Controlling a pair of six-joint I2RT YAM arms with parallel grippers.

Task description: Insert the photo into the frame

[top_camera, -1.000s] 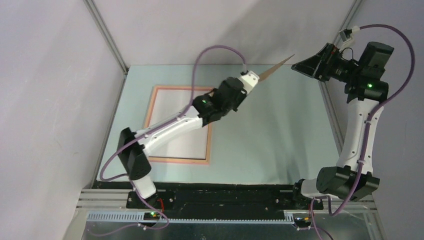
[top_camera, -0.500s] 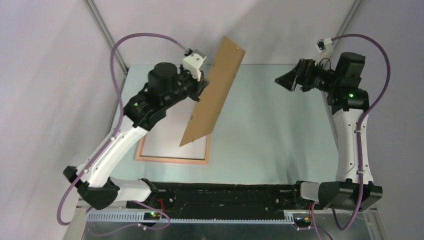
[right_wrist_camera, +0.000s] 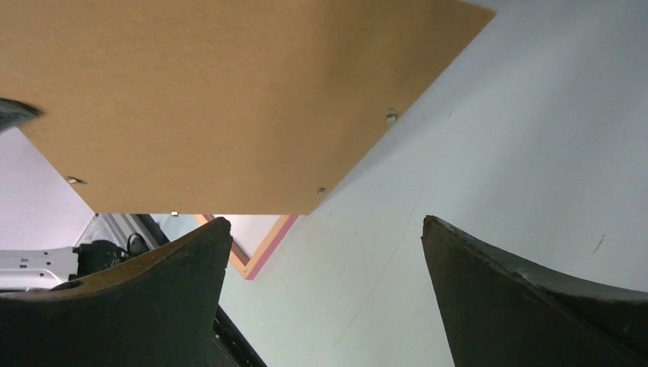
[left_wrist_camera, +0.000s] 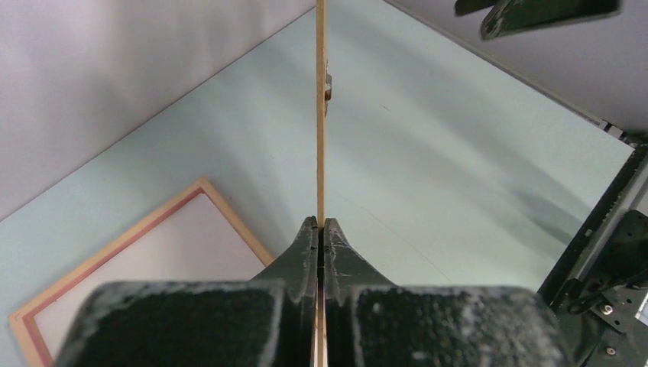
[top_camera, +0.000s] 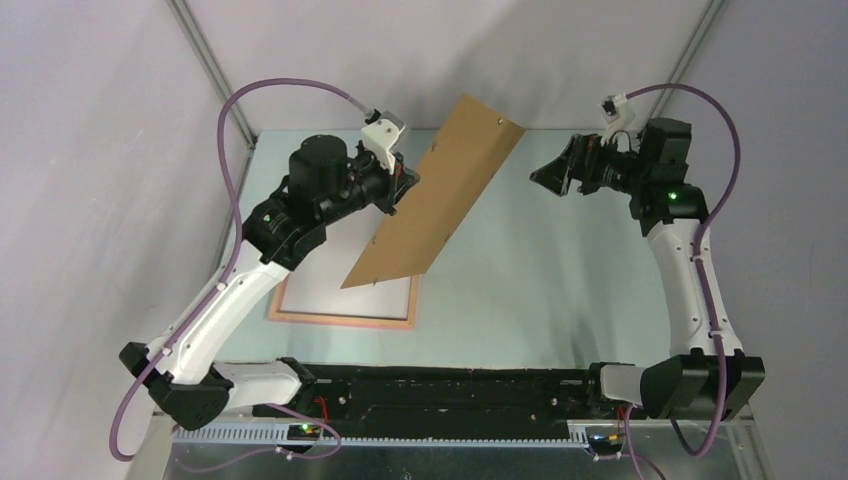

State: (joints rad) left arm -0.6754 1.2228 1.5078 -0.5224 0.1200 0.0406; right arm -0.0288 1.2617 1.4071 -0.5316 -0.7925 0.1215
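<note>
While my left hand [left_wrist_camera: 321,229] clamps the seemingly stiff, light backing board [top_camera: 440,200] by its edge above the frame [top_camera: 340,320], my right hand [top_camera: 548,172] is open.

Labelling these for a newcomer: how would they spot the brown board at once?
Look above the far middle of the pale green table. The left gripper is shut on one edge of a thin brown rectangular board, held tilted in the air. Unlike the pink frame lying flat below, it is solid and plain brown.
</note>
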